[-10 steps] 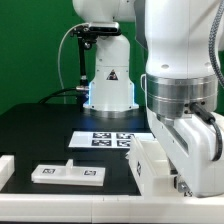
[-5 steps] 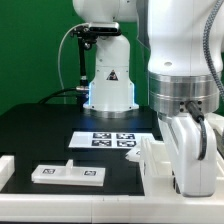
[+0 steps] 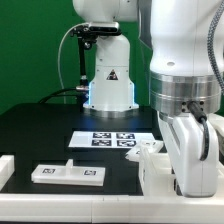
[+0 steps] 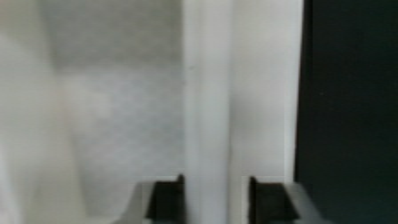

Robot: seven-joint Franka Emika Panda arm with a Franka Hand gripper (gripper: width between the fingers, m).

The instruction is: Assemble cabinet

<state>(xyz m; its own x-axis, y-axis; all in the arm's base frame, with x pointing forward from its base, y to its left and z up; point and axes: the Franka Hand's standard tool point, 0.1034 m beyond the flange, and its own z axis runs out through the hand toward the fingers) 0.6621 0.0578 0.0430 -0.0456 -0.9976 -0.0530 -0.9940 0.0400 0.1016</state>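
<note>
Clamping onto an upright white wall, the gripper (image 4: 215, 203) has one dark finger on each face: in the wrist view the left finger sits flush against the wall with only a narrow gap visible at the right one, so I log the jaws as closed on it. The wall belongs to the white box (image 3: 152, 166), the cabinet's body. It stands on the black table (image 3: 40, 135) just beside the marker board (image 3: 108, 140), on the side nearer the camera and toward the exterior view's right. Small square tags show on a separate white piece lying behind the box. The arm (image 3: 182, 60) comes down over the box and hides most of its far side. A flat panel (image 3: 68, 174) with two tags and a small raised block lies flat on the table, nearer the camera than the marker board and toward the exterior view's left, apart from it. Another white piece (image 3: 5, 168) lies farther left of the marker board, cut off by the frame edge. A white pedestal (image 3: 108, 88) with a blue glow stands behind the marker board.
</note>
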